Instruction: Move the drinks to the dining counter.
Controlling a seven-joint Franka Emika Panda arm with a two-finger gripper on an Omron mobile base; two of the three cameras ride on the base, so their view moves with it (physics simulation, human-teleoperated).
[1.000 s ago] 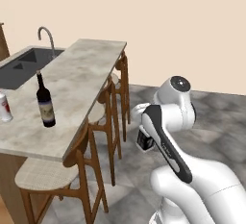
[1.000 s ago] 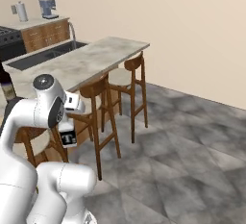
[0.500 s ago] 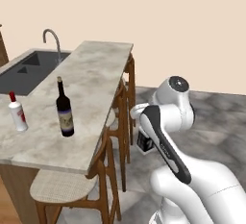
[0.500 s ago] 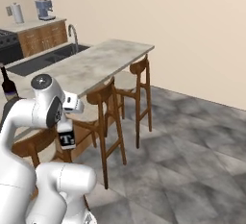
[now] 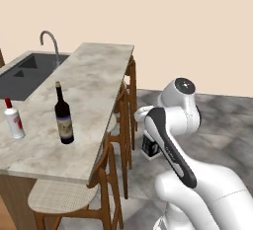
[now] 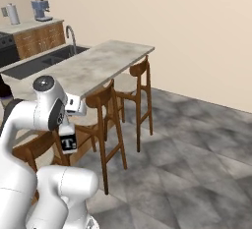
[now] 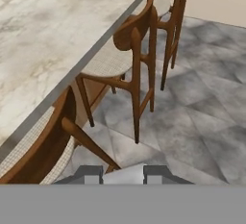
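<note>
Drinks are split: the wine bottle and the small white bottle with its red cap stand upright and apart on the dining counter, near its front end. The gripper hangs low beside the stools, off the counter's edge, its jaws clamped on the short clear bottle with the black label.

You can read one mark, a white capital "T" on the black label of the short bottle held at the robot's hand, while the wine bottle label and white bottle label stay too blurred.
</note>
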